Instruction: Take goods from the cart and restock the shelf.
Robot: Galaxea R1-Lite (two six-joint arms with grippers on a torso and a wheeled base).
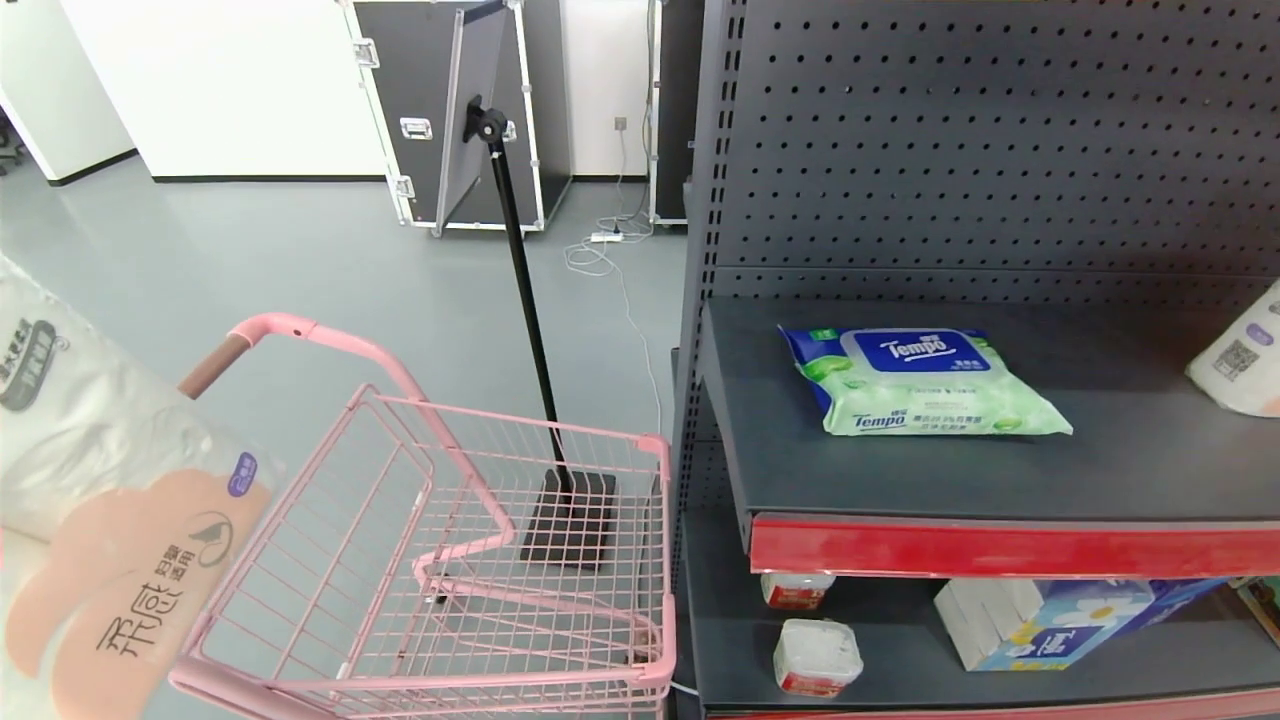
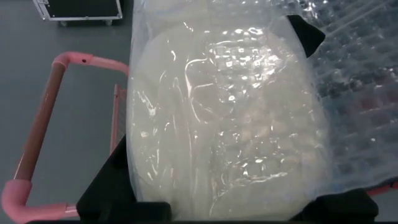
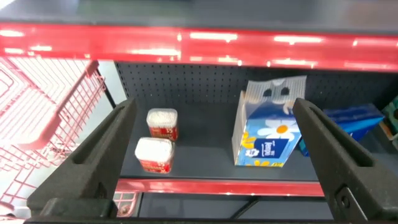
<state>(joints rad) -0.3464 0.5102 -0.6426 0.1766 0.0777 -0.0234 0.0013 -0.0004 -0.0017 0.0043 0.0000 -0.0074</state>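
Note:
A big toilet-roll pack (image 1: 100, 500) in clear and peach wrap hangs at my far left, above the pink wire cart (image 1: 450, 560). My left gripper (image 2: 217, 106) is shut on this pack (image 2: 230, 124), with its black fingers (image 2: 109, 190) pressed against the wrap on both sides. The cart's handle (image 2: 37, 137) lies below it. My right gripper (image 3: 211, 118) is open with nothing in it, level with the grey shelf's lower board (image 3: 205, 149). The upper board (image 1: 1000, 470) carries a green wet-wipes pack (image 1: 915, 380).
Two small white tubs (image 3: 163, 123) (image 3: 153, 154) and a blue tissue pack (image 3: 270, 130) stand on the lower board. Another roll pack (image 1: 1245, 355) sits at the upper board's right edge. A black pole stand (image 1: 525, 300) rises behind the cart, a flight case (image 1: 450, 110) farther back.

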